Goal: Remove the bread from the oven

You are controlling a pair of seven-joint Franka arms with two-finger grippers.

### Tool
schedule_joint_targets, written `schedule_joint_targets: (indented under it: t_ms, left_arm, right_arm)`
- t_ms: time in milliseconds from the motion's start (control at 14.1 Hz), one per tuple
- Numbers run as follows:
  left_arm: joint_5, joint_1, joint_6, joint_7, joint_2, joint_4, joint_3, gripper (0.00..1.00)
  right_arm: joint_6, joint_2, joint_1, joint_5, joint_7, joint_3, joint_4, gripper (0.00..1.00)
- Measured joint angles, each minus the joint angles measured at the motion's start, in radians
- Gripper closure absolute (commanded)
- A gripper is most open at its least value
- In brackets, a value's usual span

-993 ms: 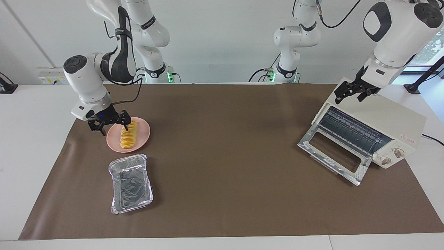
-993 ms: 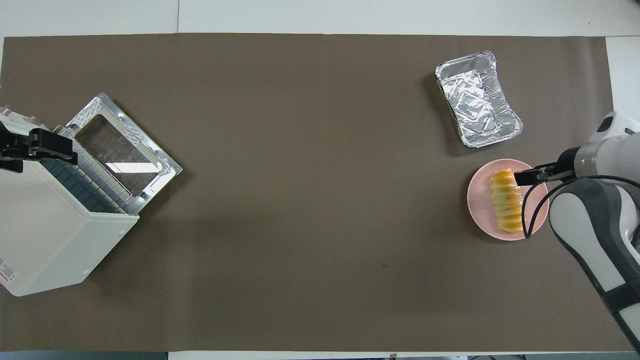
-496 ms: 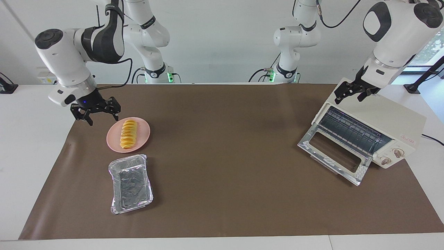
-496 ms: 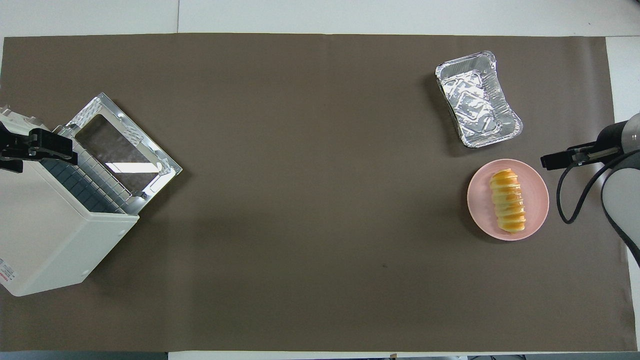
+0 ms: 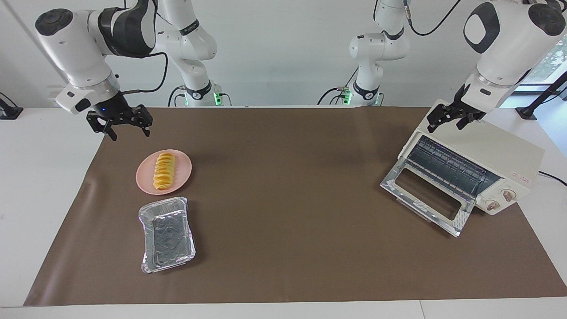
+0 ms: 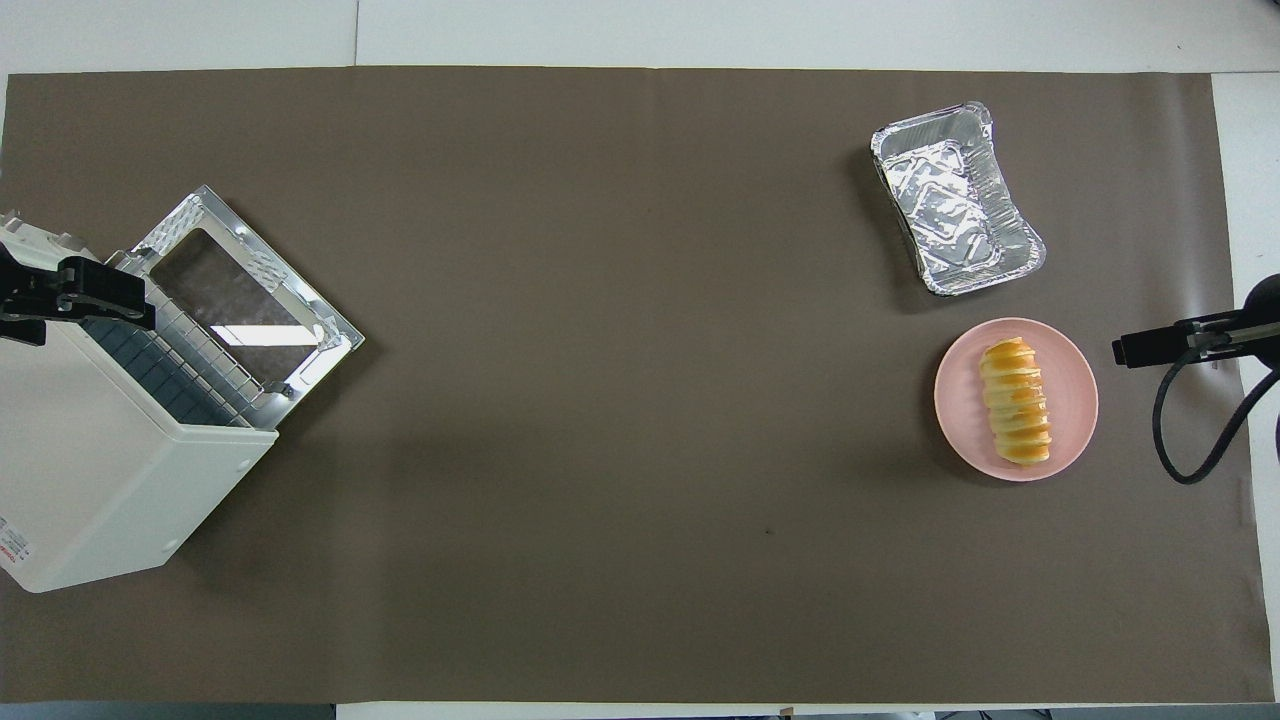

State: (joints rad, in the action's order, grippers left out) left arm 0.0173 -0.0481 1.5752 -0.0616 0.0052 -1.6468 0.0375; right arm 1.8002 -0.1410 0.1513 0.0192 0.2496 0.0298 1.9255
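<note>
Golden bread lies on the pink plate, apart from the right gripper's open fingers.

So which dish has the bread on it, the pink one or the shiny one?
The round pink plate. The bread lies on it, while the silver foil tray beside it, farther from the robots, holds nothing.
</note>
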Motion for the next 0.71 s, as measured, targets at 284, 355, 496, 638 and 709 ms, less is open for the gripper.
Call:
schedule_joint_targets:
  t_ms: [284, 355, 496, 638, 709]
  left_arm:
    - [0.0, 0.0, 0.0, 0.0, 0.0, 0.0, 0.0, 0.0]
    - [0.0, 0.0, 0.0, 0.0, 0.0, 0.0, 0.0, 0.0]
    - [0.0, 0.0, 0.0, 0.0, 0.0, 0.0, 0.0, 0.0]
    - [0.0, 0.0, 0.0, 0.0, 0.0, 0.0, 0.0, 0.0]
    - [0.0, 0.0, 0.0, 0.0, 0.0, 0.0, 0.0, 0.0]
  right_arm:
    - [-0.114, 0.015, -0.001, -0.008, -0.031, 0.001, -0.109, 0.0]
    - [-0.128, 0.027, -0.001, -0.013, -0.031, 0.001, -0.14, 0.0]
    - [-0.143, 0.05, -0.001, -0.017, -0.031, 0.001, -0.185, 0.0]
    - [-0.143, 0.067, -0.001, -0.017, -0.035, 0.001, -0.197, 0.0]
    - [-0.143, 0.072, -0.001, -0.017, -0.051, 0.001, -0.197, 0.0]
